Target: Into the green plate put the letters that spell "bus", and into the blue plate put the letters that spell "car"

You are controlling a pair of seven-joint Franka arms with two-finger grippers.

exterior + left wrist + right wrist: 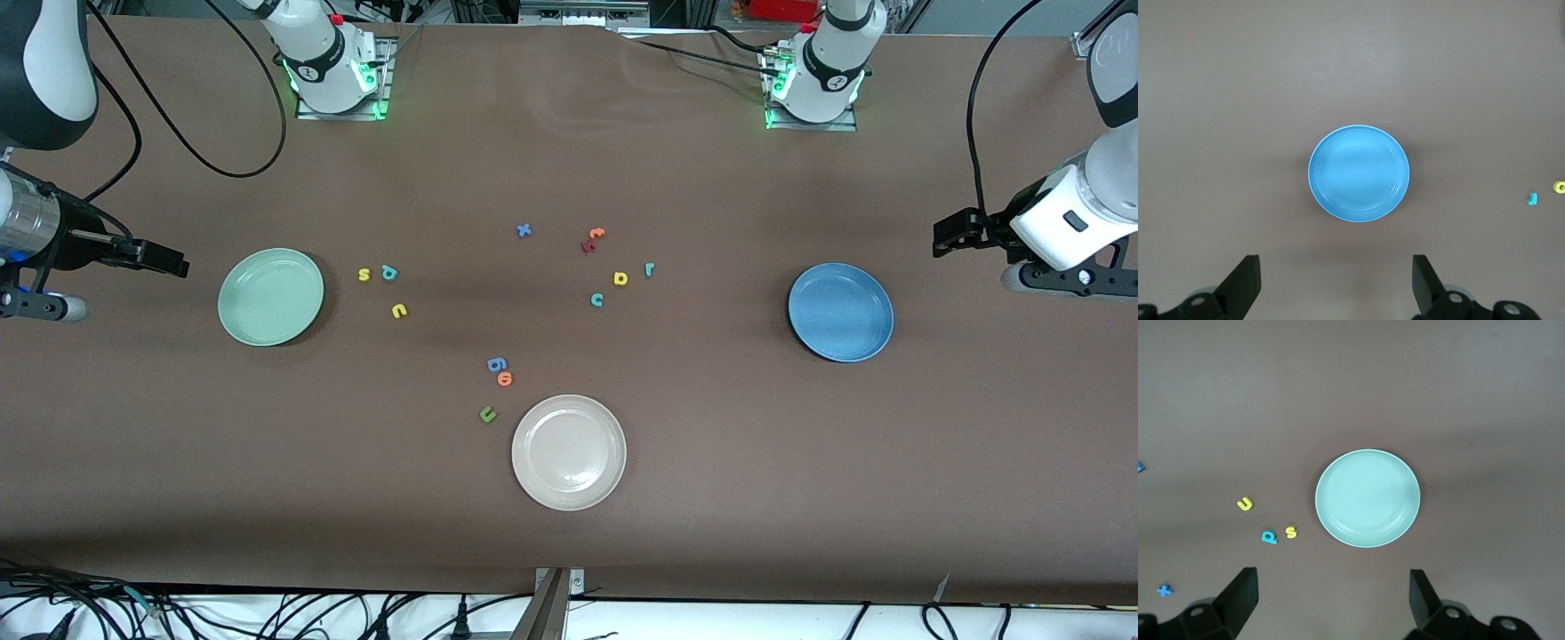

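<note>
Closest to the front camera you've got one round cream-white plate, with three stray foam letters just off its rim toward the right arm's end: an olive-green "u", an orange "o" and a blue "g". A bit farther up sit your two target plates, well apart: the round pale mint-green plate at the right arm's end and the round medium-blue plate at the left arm's end. Beside the green one lie three letters, the yellow "u", yellow "s" and teal "b", flipped so it reads like a "p". Mid-table are the teal "c", yellow "a" and teal "r". Farthest are an orange "t", a dark red letter and a blue "x". The right gripper and left gripper both wait off at the table ends, fingers spread wide, holding nothing.
</note>
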